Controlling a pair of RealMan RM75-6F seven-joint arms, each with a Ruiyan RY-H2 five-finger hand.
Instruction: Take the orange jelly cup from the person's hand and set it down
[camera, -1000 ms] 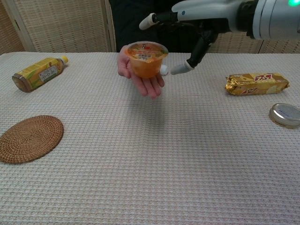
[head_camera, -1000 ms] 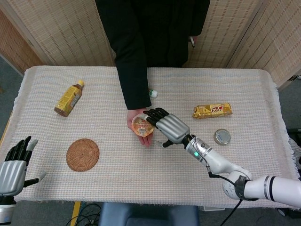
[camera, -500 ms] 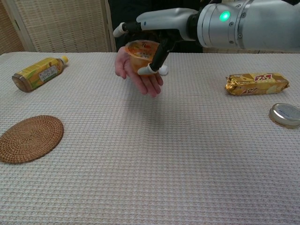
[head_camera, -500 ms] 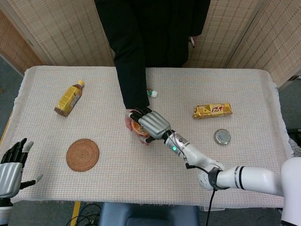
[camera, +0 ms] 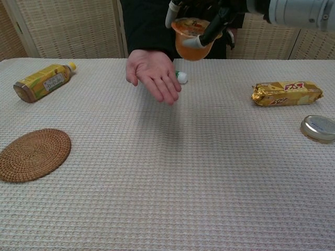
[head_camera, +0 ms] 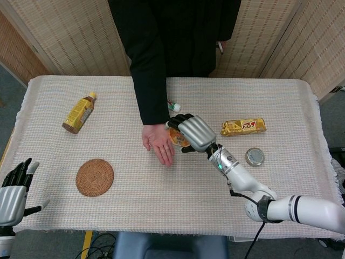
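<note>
My right hand (head_camera: 193, 133) (camera: 205, 14) grips the orange jelly cup (camera: 191, 40) (head_camera: 178, 139) from the side and holds it in the air, to the right of the person's hand (head_camera: 158, 143) (camera: 154, 75). That palm lies flat, face up, with nothing on it. In the chest view the cup hangs high above the table, fingers wrapped over its rim. My left hand (head_camera: 13, 191) hovers at the table's near left corner with its fingers spread, holding nothing.
A tea bottle (head_camera: 78, 111) (camera: 42, 81) lies at the far left. A woven coaster (head_camera: 95, 177) (camera: 33, 154) sits near left. A gold snack bar (head_camera: 243, 126) (camera: 286, 93) and a metal lid (head_camera: 254, 156) (camera: 319, 128) lie right. A small white-green object (head_camera: 174, 106) (camera: 181, 77) rests behind the palm.
My right hand closed on the jelly cup, lifted it off the person's palm and carried it up and to the right. The palm stays in place, now bare.
</note>
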